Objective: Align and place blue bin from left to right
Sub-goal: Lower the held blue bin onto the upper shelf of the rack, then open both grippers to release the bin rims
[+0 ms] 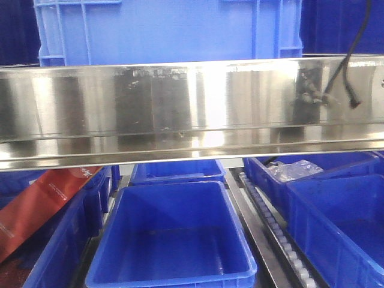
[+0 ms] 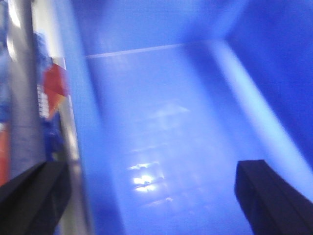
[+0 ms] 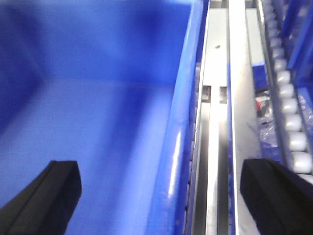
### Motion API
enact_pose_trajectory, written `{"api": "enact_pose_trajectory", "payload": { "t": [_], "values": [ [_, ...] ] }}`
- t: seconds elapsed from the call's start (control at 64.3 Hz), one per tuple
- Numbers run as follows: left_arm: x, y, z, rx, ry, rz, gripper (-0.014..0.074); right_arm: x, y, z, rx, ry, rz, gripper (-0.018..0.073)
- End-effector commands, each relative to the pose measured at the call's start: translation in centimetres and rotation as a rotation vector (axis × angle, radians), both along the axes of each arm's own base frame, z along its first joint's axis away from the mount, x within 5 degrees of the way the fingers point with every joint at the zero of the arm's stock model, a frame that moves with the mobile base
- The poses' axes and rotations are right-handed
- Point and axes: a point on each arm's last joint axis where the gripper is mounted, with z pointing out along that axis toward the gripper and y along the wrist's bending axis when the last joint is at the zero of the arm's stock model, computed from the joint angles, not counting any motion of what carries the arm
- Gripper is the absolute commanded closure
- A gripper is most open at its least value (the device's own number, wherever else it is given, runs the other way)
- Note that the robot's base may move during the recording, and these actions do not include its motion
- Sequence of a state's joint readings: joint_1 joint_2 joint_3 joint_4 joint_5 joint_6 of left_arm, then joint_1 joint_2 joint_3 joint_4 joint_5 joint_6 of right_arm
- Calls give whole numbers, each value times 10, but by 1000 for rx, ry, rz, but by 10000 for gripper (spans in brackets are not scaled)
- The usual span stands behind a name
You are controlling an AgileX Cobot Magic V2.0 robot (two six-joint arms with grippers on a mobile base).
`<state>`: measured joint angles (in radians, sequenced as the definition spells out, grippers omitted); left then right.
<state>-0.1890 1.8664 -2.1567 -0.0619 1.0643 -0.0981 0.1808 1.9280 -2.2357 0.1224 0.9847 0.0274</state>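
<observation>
An empty blue bin point(image 1: 174, 240) sits in the lower middle of the front view, under a steel shelf beam; neither gripper shows there. In the blurred left wrist view, my left gripper point(image 2: 151, 198) is open. One finger point(image 2: 32, 196) hangs outside the bin's left wall point(image 2: 85, 147) and the other is over the bin's floor. In the right wrist view, my right gripper point(image 3: 161, 196) is open and straddles the bin's right wall point(image 3: 178, 142). Its left finger point(image 3: 49, 193) is inside the bin and the other is over the metal rail. Neither gripper holds anything.
A wide steel beam point(image 1: 192, 108) crosses the front view, with a large blue crate point(image 1: 168, 30) on top. More blue bins point(image 1: 336, 216) stand at the right and behind. A red carton point(image 1: 36, 204) lies at the left. A roller track point(image 3: 288, 112) runs to the right of the bin.
</observation>
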Motion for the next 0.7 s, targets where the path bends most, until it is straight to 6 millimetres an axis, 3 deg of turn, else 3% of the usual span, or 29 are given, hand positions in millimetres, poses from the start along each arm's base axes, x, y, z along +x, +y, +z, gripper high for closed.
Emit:
{"api": "enact_pose_trajectory", "payload": {
  "t": [0.0,0.062,0.14,0.218,0.327,0.405,0.513,0.685],
  "values": [
    [-17,3,24,3,-51,-5,34,-19,-5,26,-2,-64,2,5],
    [-27,5,32,12,-52,-3,43,-29,-6,35,-1,-71,4,50],
    [-40,9,41,29,-41,2,94,-42,-8,46,-2,-74,8,188],
    [-49,13,44,62,-14,16,223,-54,-10,56,-3,-78,10,373],
    [-56,20,51,106,-32,44,506,-67,-13,64,-9,-70,13,635],
    [-60,21,56,111,-46,49,708,-72,-15,65,-29,-53,7,627],
    [-70,23,54,113,-30,47,708,-78,-20,63,-75,-30,-16,628],
    [-106,30,45,110,-55,43,707,-95,-27,58,-104,-68,-43,628]
  ]
}}
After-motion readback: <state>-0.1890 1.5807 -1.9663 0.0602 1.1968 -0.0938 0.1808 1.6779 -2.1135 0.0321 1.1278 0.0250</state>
